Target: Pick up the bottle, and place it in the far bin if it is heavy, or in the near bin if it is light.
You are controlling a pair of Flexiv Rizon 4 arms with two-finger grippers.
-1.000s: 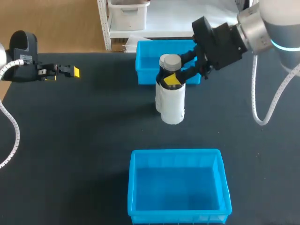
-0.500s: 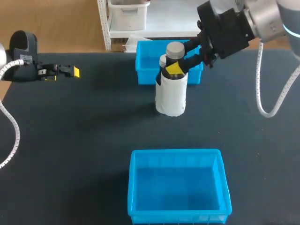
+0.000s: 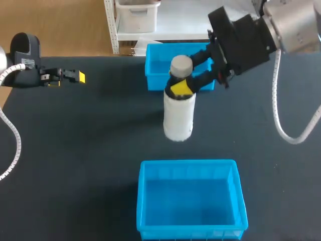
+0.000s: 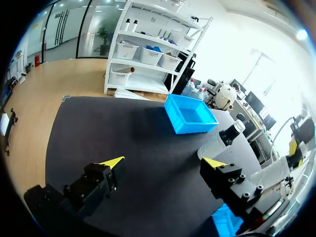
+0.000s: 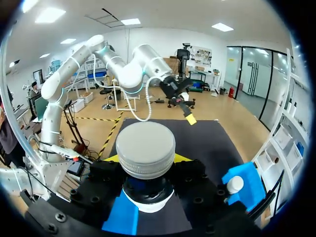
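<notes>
A white bottle [image 3: 178,113] with a grey cap hangs off the table between the two blue bins, and my right gripper [image 3: 182,86] is shut on its neck. In the right wrist view the cap [image 5: 145,147] fills the space between the yellow-tipped fingers of the right gripper [image 5: 146,170]. The far bin [image 3: 158,75] stands just behind the bottle. The near bin [image 3: 190,198] lies in front of it. My left gripper [image 3: 70,77] rests at the table's left edge, open and empty. The left wrist view shows the left gripper [image 4: 163,163], the bottle [image 4: 217,144] and the far bin [image 4: 190,116] ahead of it.
The dark table [image 3: 90,150] spreads wide to the left of both bins. My right arm [image 3: 296,25] comes in over the back right corner. A white cable [image 3: 281,115] loops down from it at the right.
My right gripper has carried the bottle slightly left and toward the near bin, and it looks higher off the table. The left arm has not moved.
</notes>
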